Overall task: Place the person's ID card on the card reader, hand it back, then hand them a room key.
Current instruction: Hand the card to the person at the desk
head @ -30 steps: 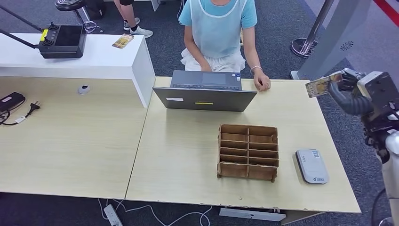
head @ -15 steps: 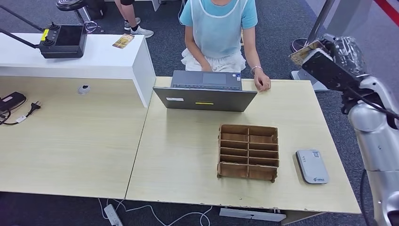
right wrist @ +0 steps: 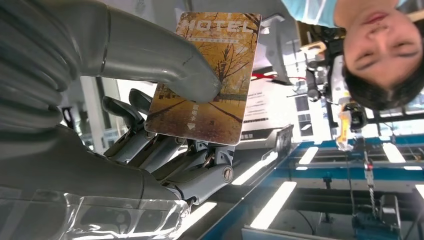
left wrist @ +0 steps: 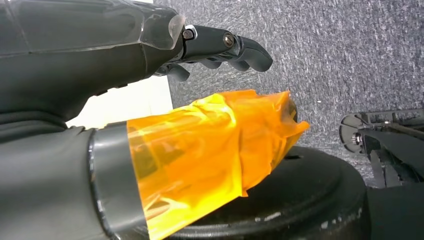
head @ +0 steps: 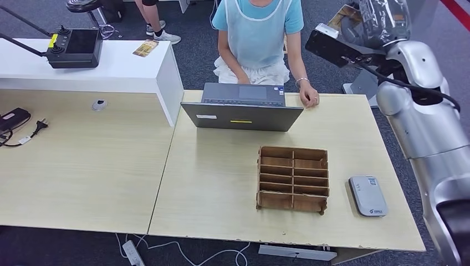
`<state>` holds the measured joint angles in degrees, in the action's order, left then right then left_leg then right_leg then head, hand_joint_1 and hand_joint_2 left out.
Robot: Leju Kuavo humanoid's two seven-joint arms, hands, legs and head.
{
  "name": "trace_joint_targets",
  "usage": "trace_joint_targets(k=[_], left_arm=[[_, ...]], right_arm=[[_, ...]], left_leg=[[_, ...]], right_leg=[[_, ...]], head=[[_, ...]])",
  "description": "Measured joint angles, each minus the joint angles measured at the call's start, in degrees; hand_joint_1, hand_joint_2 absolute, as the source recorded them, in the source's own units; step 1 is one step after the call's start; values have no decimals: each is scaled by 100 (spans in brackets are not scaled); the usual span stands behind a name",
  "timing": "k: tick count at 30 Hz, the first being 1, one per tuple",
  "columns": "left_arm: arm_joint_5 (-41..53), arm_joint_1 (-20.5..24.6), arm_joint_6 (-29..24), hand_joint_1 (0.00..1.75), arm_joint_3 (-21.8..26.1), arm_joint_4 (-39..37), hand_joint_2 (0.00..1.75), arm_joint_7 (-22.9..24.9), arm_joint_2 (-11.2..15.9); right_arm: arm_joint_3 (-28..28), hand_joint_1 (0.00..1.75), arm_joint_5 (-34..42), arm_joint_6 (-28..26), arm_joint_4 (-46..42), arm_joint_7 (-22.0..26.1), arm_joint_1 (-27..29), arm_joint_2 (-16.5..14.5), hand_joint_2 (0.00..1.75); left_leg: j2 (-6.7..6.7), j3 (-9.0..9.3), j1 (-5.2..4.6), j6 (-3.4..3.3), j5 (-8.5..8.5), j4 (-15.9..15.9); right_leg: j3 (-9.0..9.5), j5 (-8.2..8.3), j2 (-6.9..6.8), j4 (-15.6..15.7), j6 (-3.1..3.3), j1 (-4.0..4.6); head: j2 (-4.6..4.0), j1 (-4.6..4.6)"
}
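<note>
Above the counter's (head: 343,119) far right corner: right hand (head: 360,25) raised toward the person (head: 258,33), thumb pinching one hotel key card (right wrist: 207,75).
Left hand (left wrist: 215,47) empty, fingers loosely curled. One card reader (head: 367,195), one wooden organizer (head: 292,178), one laptop (head: 242,108).

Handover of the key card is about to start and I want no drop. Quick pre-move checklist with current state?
1. Card held: ok. The right hand pinches the hotel card between thumb and fingers.
2. Card is the room key: ok, it reads HOTEL in the right wrist view.
3. Receiver ready: not ok. The person's hand rests on the table beside the laptop, not raised.
4. Path clear: ok. The right hand is raised high above the table's far right corner, nothing between it and the person.
5. Left hand free: ok, fingers apart, holding nothing.
6. ID card returned: cannot tell. The card reader has nothing on it.
</note>
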<state>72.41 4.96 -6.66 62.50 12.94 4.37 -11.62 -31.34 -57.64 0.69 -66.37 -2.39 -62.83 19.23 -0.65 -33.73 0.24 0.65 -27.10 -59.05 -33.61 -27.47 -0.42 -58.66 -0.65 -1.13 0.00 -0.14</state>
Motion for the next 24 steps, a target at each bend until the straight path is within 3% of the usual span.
trace_joint_targets(k=[16,24], left_arm=[[146,18,45,0,-139,0,0,47,-16],[106,17,45,0,-143,0,0,50,-23]], right_arm=[[-406,175,-424,283,2108,-295,-852,-881,175],[-408,175,-437,172,2707,-309,-900,-985,175]], left_leg=[[0,2,4,2,2,0],[0,2,2,2,1,-1]], right_leg=[[-1,1,1,-1,1,4],[0,1,0,0,1,2]], head=[[0,0],[0,1]])
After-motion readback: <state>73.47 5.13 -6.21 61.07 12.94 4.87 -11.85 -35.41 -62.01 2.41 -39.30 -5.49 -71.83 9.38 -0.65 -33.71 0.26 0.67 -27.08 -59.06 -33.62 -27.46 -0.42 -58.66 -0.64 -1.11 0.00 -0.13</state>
